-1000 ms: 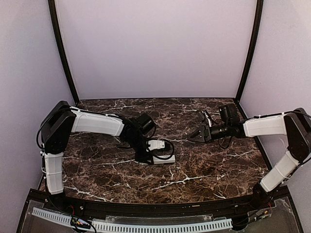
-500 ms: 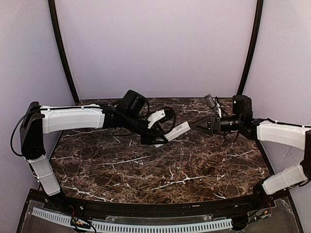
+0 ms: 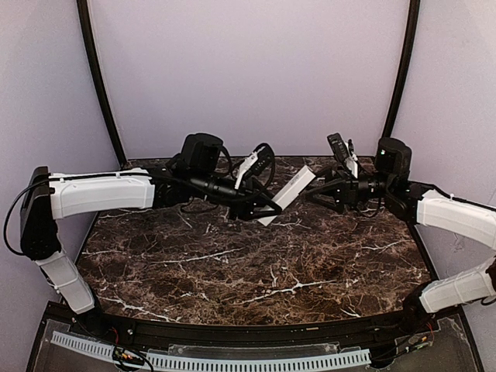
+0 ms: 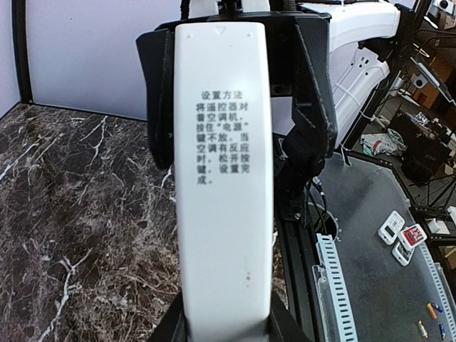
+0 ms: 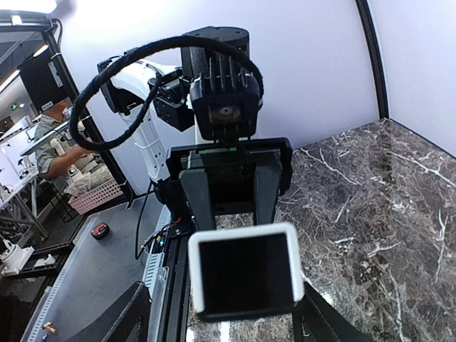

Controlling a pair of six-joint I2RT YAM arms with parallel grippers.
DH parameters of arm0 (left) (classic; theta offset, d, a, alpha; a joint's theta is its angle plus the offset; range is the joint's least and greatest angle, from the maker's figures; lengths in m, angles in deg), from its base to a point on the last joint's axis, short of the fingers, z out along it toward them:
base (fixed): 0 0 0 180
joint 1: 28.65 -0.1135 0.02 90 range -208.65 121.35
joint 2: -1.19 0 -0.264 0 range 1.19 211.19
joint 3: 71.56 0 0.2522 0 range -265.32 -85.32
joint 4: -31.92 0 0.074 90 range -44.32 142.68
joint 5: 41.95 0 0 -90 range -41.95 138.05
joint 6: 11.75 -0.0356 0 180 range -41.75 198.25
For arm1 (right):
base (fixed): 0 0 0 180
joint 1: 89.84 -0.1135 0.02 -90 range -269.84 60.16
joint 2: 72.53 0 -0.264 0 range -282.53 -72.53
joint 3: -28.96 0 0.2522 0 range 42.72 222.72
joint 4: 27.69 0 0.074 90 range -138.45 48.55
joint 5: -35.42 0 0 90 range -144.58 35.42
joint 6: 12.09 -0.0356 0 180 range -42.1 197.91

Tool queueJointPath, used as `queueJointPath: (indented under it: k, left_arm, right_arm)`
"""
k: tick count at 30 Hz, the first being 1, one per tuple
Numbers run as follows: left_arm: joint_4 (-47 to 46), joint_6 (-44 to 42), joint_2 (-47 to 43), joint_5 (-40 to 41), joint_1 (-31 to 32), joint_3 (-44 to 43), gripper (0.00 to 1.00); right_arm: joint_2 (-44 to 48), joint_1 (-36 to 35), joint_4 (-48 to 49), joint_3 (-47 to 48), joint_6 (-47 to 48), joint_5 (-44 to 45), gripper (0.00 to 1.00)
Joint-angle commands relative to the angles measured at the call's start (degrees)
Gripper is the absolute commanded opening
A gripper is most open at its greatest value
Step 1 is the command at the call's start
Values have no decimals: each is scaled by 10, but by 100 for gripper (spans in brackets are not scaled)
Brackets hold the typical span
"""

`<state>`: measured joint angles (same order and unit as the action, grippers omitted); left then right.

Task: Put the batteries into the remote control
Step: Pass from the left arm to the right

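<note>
My left gripper (image 3: 269, 208) is shut on the lower end of the white remote control (image 3: 288, 194) and holds it tilted up above the table. In the left wrist view the remote (image 4: 224, 178) fills the middle, printed back showing, between my fingers (image 4: 285, 329). My right gripper (image 3: 316, 194) is open just right of the remote's upper end. In the right wrist view that end (image 5: 246, 274), a black face with a white rim, sits between my spread fingers (image 5: 135, 313) without visible contact. No batteries are in view on the marble table.
The dark marble table (image 3: 256, 271) lies below both arms. Black frame posts (image 3: 101, 85) and purple walls close the back and sides. A cable loop (image 3: 263, 155) hangs on the left wrist. A white slotted rail (image 3: 201, 360) runs along the near edge.
My left arm has lifted the remote off the table and swung it up and right. My right gripper has risen and now meets the remote's upper end.
</note>
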<state>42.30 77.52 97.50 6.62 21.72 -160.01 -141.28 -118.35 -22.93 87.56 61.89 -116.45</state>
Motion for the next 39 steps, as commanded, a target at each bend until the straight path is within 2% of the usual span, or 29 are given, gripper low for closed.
queueJointPath:
  k: [1,8,14,20,23,26,28,31,33,34,36,37,38,39]
  left_arm:
    - [-52,34,-11,-32,12,12,8]
    - [-126,72,-8,-42,12,33,8]
    - [-148,92,5,-49,12,36,8]
    - [-151,100,9,-52,12,34,7]
    - [-151,102,12,-52,13,32,7]
    - [-148,100,17,-51,15,27,8]
    - [-144,96,18,-49,16,25,7]
    - [-141,93,18,-47,17,26,7]
    - [-144,93,17,-44,16,28,7]
    - [-146,93,15,-40,17,30,7]
    - [-150,94,13,-34,17,32,7]
    - [-151,94,13,-34,17,32,7]
    - [-153,94,12,-34,17,32,7]
    - [-153,94,12,-34,17,33,7]
  right_arm:
    - [-17,-14,-9,29,20,7,65]
    - [-21,-26,19,30,10,-6,39]
    - [-27,-29,19,38,5,-19,30]
    - [-37,-30,23,40,0,-25,30]
    - [-40,-31,26,43,-3,-24,38]
    - [-42,-30,33,44,-7,-28,39]
    - [-45,-30,33,45,-9,-30,36]
    - [-46,-31,30,45,-7,-32,23]
    - [-48,-31,29,45,-7,-32,19]
    - [-50,-30,26,45,-7,-33,19]
    - [-55,-31,23,49,-10,-39,33]
    - [-55,-30,24,48,-11,-41,36]
    - [-55,-30,25,47,-11,-41,36]
    - [-55,-30,25,46,-11,-41,32]
